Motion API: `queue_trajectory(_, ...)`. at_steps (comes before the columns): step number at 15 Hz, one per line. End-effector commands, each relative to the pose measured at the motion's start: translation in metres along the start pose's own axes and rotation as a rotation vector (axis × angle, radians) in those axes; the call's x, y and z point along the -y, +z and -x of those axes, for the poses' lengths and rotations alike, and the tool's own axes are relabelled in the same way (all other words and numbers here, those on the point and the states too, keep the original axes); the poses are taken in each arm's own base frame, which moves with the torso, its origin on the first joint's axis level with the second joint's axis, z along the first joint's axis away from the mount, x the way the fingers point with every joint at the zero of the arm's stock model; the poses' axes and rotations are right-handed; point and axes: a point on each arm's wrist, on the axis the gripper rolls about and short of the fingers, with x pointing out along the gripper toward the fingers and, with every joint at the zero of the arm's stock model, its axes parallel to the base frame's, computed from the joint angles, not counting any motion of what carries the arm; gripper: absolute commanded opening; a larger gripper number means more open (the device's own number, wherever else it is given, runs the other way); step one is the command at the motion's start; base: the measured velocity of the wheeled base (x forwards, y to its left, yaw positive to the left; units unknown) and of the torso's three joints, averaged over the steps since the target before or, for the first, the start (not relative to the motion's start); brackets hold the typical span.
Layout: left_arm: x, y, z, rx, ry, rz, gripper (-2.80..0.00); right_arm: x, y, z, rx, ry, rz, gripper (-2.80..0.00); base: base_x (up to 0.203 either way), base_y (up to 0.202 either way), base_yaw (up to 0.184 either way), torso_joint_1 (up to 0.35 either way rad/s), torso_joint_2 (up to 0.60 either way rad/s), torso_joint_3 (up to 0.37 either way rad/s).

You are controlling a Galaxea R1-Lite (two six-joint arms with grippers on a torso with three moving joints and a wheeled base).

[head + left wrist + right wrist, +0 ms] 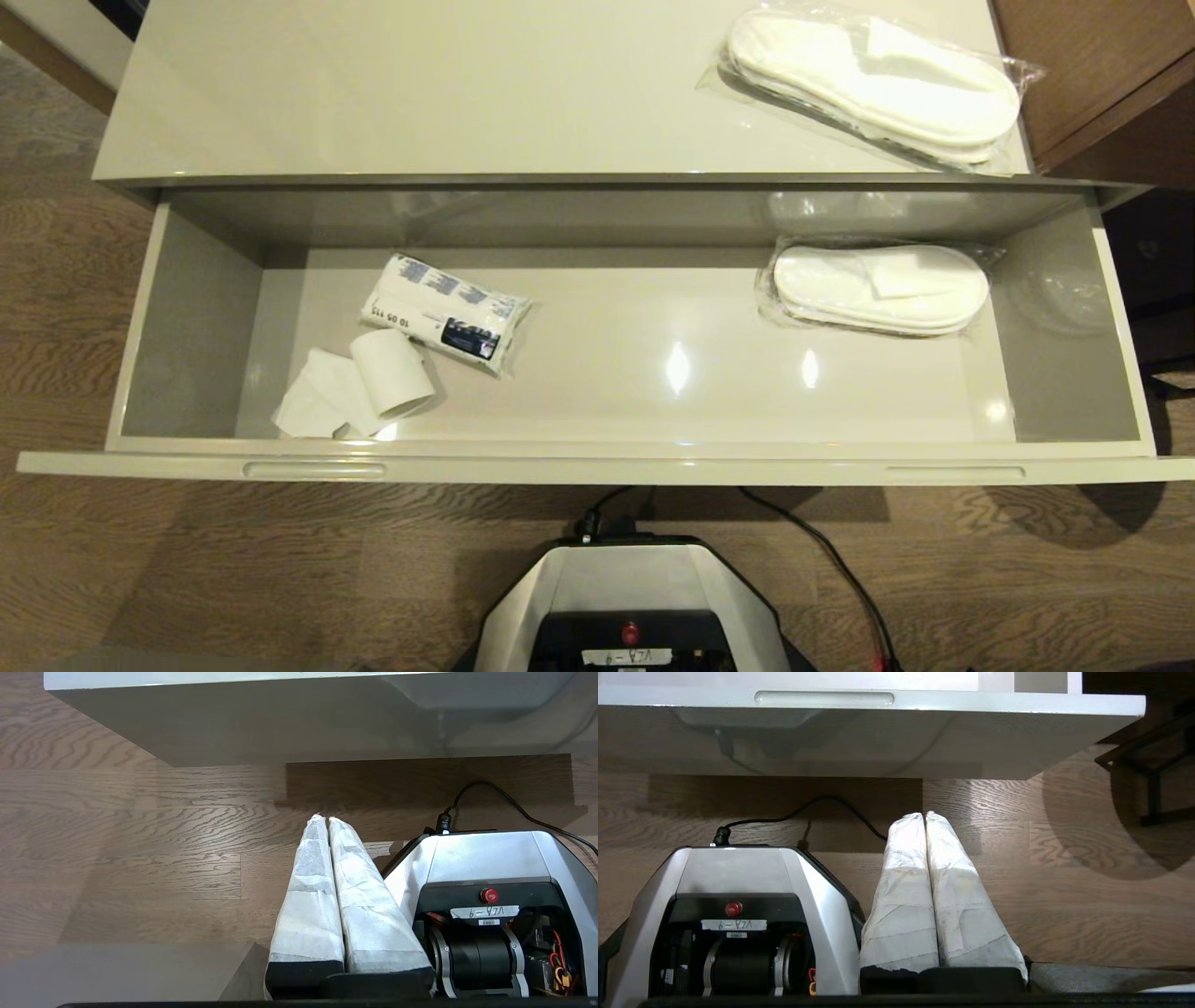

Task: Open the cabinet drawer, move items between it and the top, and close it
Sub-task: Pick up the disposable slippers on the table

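The cabinet drawer [597, 462] stands pulled fully out below the cream-white top [420, 103]. Inside at the left lie a white paper roll [390, 371] with a loose tail and a printed white packet [446, 312]. A wrapped white slipper pair [879, 287] lies at the drawer's right. Another wrapped slipper pair [873, 86] rests on the top at the right. Neither arm shows in the head view. My left gripper [324, 818] is shut and empty, low over the floor beside the base. My right gripper [923, 814] is likewise shut and empty, below the drawer front [878, 702].
My grey base [635, 597] stands on the wooden floor just before the drawer front, with a black cable [840, 569] trailing to the right. Brown wooden furniture [1102, 75] adjoins the cabinet at the right. A dark frame [1148, 765] stands right of the drawer.
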Motion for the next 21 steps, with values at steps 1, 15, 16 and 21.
queue_trajectory(1, 0.0, -0.0001, 0.0, 0.0, 0.0, 0.0, -2.8, 0.0, -0.0001, -0.0002, -0.002, 0.001, 0.002, -2.8, 0.0, 0.0, 0.0, 0.0, 0.0, 0.0)
queue_trajectory(15, 0.0, -0.0002, 0.0001, -0.003, 0.003, -0.008, -2.8, 0.0003, 0.0004, -0.0005, 0.009, -0.012, -0.014, -2.8, 0.0, 0.0, 0.0, 0.029, 0.01, 0.043)
queue_trajectory(16, 0.0, -0.0004, 0.0001, -0.004, 0.002, -0.008, -2.8, 0.0003, 0.0004, -0.0005, 0.009, -0.012, -0.014, -2.8, 0.0, 0.0, 0.0, 0.264, 0.08, 0.327)
queue_trajectory(21, 0.0, -0.0006, 0.0, -0.005, 0.003, -0.008, -2.8, 0.0003, 0.0004, -0.0005, 0.009, -0.012, -0.014, -2.8, 0.0, 0.0, 0.0, 0.309, 0.05, 0.357)
